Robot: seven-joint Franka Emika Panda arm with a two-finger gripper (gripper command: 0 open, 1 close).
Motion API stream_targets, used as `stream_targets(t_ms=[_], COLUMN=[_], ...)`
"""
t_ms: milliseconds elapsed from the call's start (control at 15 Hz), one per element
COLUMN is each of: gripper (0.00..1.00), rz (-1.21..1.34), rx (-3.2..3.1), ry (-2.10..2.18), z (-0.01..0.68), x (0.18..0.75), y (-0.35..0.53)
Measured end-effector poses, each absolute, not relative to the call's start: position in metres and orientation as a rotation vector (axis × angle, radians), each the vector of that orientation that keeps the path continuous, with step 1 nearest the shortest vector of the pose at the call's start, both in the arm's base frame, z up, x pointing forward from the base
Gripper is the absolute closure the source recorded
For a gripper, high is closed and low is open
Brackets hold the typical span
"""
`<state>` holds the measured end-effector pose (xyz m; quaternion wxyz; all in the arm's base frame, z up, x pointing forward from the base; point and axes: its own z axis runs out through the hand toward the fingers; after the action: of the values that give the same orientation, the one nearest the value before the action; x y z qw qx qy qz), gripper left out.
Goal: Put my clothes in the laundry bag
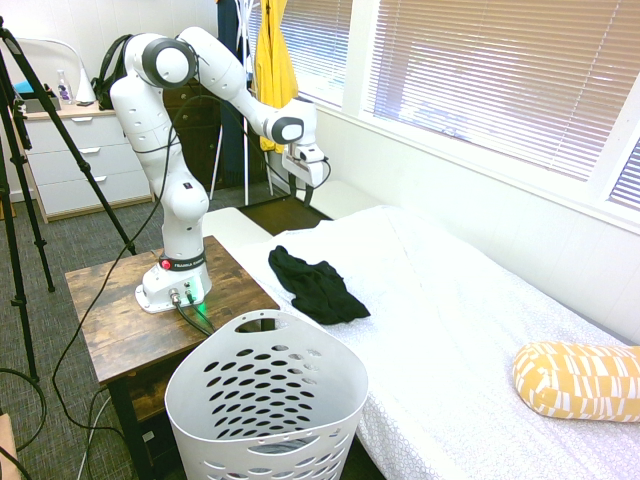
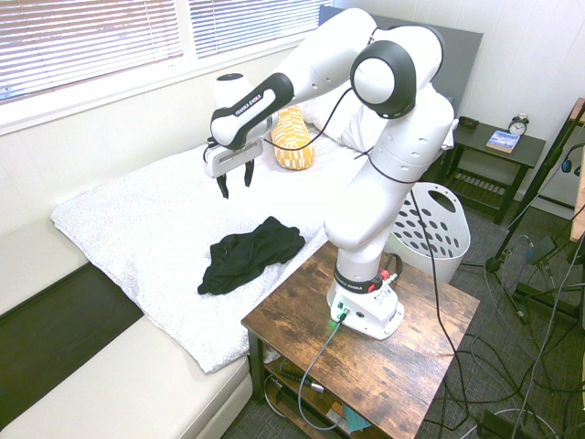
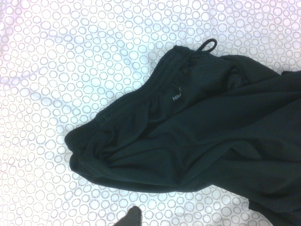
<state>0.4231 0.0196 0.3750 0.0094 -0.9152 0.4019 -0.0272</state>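
Shorts (image 2: 249, 255), black and crumpled, lie on the white bedspread (image 2: 137, 229) below my gripper (image 2: 236, 184), a little toward the bed's near edge. My jaws hang wide and empty, pointing down. Laundry basket (image 1: 266, 400) waits beside the bed.

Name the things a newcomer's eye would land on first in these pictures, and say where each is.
A big white robot arm rises from a small wooden table beside the bed, its open tool hanging above the white bedspread. A crumpled black garment lies on that bedspread, and a white laundry basket stands on the floor beside the bed.
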Motion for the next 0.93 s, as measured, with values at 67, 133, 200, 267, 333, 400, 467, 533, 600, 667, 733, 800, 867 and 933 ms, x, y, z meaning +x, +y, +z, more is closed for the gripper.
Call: stream_targets(t_ms=[67, 133, 200, 267, 333, 400, 467, 533, 600, 667, 733, 800, 867, 933], gripper=[0.00, 0.00, 0.00, 0.00, 0.00, 0.00, 0.00, 0.00, 0.00, 0.00, 0.00, 0.00, 0.00, 0.00], rz=[-0.083, -0.081, -0.077, -0.073, -0.072, -0.067, -0.051, -0.025, 0.001, 0.024, 0.047, 0.073, 0.101, 0.135], rx=[-2.858, -2.860, -2.866, -2.873, -2.881, -2.891, -2.908, -2.926, -2.946, -2.971, -2.996, -3.024, -3.051, -3.072], ry=[1.252, 1.242, 1.234, 1.225, 1.213, 1.199, 1.184, 1.171, 1.164, 1.158, 1.153, 1.143, 1.135, 1.125], z=[0.375, 0.375, 0.374, 0.372, 0.369, 0.365, 0.356, 0.344, 0.329, 0.312, 0.294, 0.274, 0.253, 0.233], x=[0.423, 0.424, 0.426, 0.431, 0.438, 0.448, 0.459, 0.470, 0.481, 0.492, 0.501, 0.508, 0.513, 0.518], y=[0.020, 0.020, 0.021, 0.024, 0.026, 0.030, 0.034, 0.038, 0.043, 0.048, 0.055, 0.062, 0.069, 0.077])
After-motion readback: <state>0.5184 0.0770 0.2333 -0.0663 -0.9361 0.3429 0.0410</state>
